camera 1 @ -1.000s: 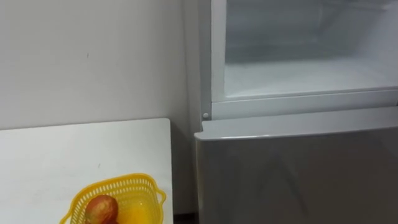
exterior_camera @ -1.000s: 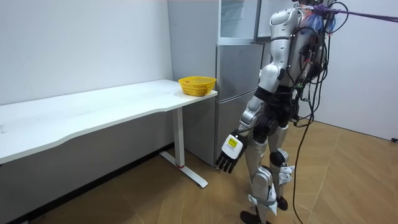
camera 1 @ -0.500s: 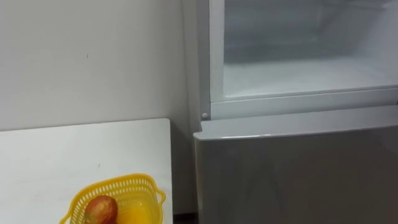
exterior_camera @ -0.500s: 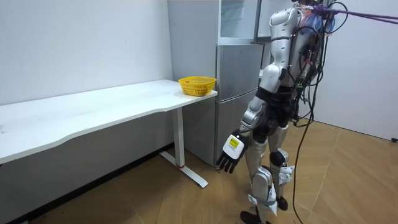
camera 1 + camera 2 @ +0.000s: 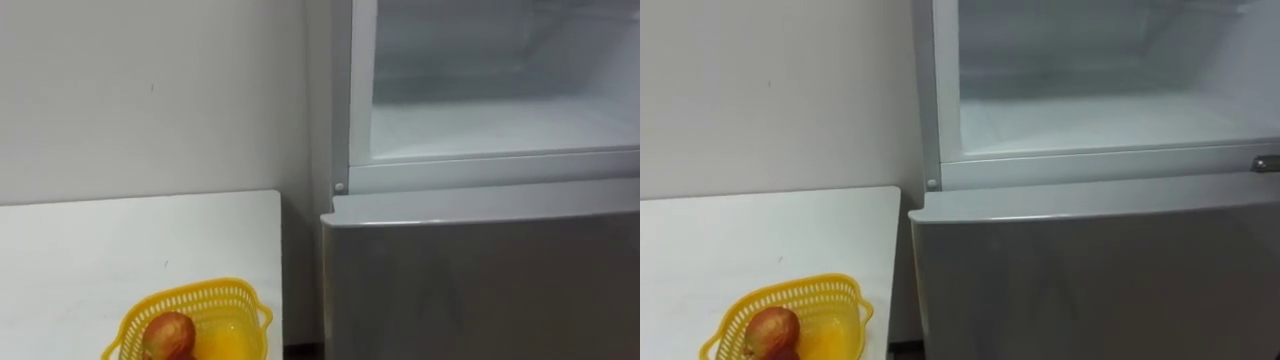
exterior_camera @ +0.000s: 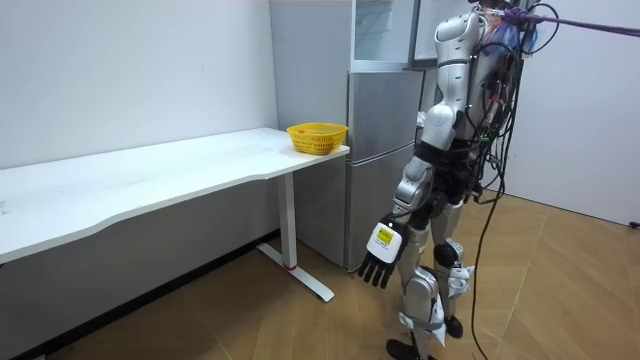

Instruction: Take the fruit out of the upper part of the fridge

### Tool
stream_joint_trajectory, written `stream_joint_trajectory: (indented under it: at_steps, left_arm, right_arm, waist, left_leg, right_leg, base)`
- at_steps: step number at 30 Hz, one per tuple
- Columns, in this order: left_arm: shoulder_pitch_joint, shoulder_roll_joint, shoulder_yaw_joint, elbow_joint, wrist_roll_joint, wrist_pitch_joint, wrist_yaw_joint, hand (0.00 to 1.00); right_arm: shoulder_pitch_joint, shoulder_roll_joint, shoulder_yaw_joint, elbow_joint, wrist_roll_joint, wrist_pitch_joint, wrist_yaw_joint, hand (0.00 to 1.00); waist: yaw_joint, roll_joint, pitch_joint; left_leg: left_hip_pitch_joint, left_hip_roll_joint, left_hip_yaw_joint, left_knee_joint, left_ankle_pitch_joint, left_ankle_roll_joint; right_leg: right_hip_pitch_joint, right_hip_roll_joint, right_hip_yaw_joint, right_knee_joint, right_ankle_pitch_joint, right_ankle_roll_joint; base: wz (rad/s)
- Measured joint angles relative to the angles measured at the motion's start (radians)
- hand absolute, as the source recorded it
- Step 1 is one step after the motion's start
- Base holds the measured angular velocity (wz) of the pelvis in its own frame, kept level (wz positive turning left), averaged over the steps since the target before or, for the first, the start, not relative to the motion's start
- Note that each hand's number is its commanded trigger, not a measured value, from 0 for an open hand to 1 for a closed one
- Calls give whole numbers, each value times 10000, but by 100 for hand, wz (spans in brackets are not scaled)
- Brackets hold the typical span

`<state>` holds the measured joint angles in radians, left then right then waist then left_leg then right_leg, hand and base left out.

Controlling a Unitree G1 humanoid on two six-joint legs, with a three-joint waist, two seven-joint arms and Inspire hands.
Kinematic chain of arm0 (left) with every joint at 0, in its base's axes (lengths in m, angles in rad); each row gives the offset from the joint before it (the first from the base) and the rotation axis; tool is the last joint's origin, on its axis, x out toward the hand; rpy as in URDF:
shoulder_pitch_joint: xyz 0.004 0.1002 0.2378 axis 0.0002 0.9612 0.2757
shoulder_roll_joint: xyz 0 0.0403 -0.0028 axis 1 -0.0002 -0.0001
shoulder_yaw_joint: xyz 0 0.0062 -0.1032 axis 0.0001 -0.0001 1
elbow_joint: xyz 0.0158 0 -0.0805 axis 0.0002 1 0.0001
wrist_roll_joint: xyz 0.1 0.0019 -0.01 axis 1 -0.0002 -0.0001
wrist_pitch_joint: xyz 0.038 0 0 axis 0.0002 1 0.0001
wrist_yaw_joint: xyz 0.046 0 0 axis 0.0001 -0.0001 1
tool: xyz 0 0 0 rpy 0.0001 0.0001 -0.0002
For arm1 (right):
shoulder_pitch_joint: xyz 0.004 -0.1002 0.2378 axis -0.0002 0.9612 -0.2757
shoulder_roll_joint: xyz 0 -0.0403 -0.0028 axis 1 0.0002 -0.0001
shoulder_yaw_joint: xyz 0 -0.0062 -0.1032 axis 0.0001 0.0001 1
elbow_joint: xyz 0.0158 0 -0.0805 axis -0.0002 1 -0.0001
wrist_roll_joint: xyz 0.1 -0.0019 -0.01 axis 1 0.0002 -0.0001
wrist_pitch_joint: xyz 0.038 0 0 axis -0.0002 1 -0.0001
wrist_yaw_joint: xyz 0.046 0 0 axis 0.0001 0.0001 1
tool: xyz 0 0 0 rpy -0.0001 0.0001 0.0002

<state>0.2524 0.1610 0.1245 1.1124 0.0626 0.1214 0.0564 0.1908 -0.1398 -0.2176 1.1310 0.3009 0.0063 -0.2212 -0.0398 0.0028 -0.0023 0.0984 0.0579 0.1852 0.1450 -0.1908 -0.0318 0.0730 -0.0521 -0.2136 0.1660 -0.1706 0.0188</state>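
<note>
Room view: left robot hand [image 6: 380, 260] hangs by thigh, fingers spread loose, before fridge [image 6: 375, 140]

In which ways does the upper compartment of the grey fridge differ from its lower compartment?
The upper fridge compartment is open, its white inside on show; the lower fridge compartment is shut, showing a flat grey front. The upper one's floor can be seen; the lower one's inside is hidden. Both belong to one fridge beside the white table.

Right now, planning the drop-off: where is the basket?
The basket sits on the table at the corner nearest the fridge, in the eye views' lower left.
</note>
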Motion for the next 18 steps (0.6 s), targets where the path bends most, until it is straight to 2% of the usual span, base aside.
stream_joint_trajectory:
  at_steps: [2, 6, 9, 14, 15, 18]
  left_arm:
    - [106, -9, 248, -96, 198, 27, -27, 0]
    - [299, -64, 1306, -92, 192, 32, -79, 0]
    - [529, -75, 1502, -164, 189, 45, -244, 0]
    - [645, -88, 2156, -250, 193, 106, -233, 0]
    - [635, -98, 2240, -249, 199, 114, -226, 0]
    - [655, -99, 2257, -321, 200, 121, -222, 0]
  right_arm:
    - [-29, -1, -500, 73, 1191, 100, 38, 0]
    - [15, -13, -2026, 334, 3916, 174, 143, 0]
    - [-16, -52, -2999, 196, 6057, 297, 121, 0]
    - [-540, -345, -4358, -212, 8137, 369, -127, 0]
    - [-651, -377, -4587, -488, 8542, 375, -294, 0]
    - [-724, -571, -4823, -1494, 9251, 371, -647, 0]
  waist:
    - [-124, -2, -2]
    - [-381, -12, -1]
    - [-569, -28, 0]
    - [-878, -113, -18]
    - [-922, -189, -50]
    - [-969, -213, -53]
  left_leg:
    - [14, 5, -5, 1, 0, 0]
    - [109, 4, 25, -7, 0, 0]
    - [174, 5, 31, -5, -20, -2]
    - [170, -1, 14, -6, -19, -3]
    - [163, 0, 20, -6, -18, -3]
    - [145, -12, 23, -4, -17, -2]
  right_leg:
    - [10, 4, 6, 7, -7, -2]
    - [38, 1, 51, 21, -37, -6]
    - [60, -7, 80, 53, -79, -11]
    - [-39, -20, 102, 246, -146, -26]
    - [-55, -20, 109, 264, -151, -32]
    - [-52, -37, 84, 244, -161, -16]
  base:
    - [0]
    - [-2]
    - [-2]
    - [0]
    - [0]
    - [0]
